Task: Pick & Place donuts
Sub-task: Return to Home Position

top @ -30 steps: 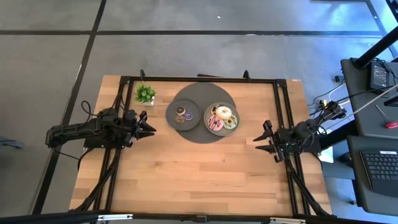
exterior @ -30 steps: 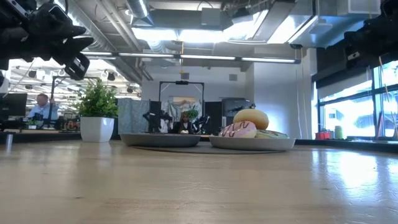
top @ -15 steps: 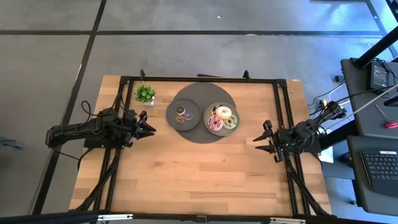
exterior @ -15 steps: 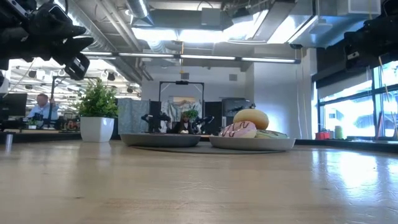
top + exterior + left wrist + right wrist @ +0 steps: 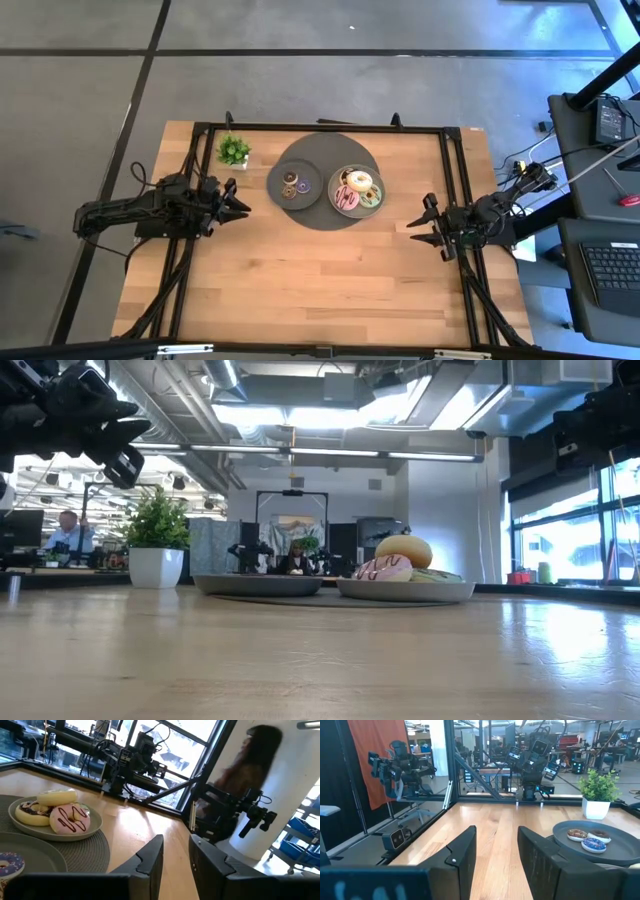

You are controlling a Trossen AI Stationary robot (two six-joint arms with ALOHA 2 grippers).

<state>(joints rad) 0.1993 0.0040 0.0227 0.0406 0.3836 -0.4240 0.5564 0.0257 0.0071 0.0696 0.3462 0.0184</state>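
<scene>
The donuts lie on two round grey plates on a dark round mat (image 5: 328, 150). The left plate (image 5: 276, 184) carries three mini ones: tan (image 5: 289, 179), purple (image 5: 303, 186), dark brown (image 5: 289, 192). On the right plate (image 5: 381, 192) the pink (image 5: 346, 199), cream-white (image 5: 361, 182) and green (image 5: 371, 196) donuts are piled with a chocolate one (image 5: 27, 812). My left gripper (image 5: 240, 205) hovers open left of the plates, pointing at them. My right gripper (image 5: 415, 232) hovers open to their right, nearer the table's right edge. Neither touches anything.
A small green potted plant (image 5: 233, 152) stands at the far left, just beyond my left gripper. Black frame rails (image 5: 452, 190) run along the table's left, far and right sides. Bare wood (image 5: 320, 280) fills the near half of the table.
</scene>
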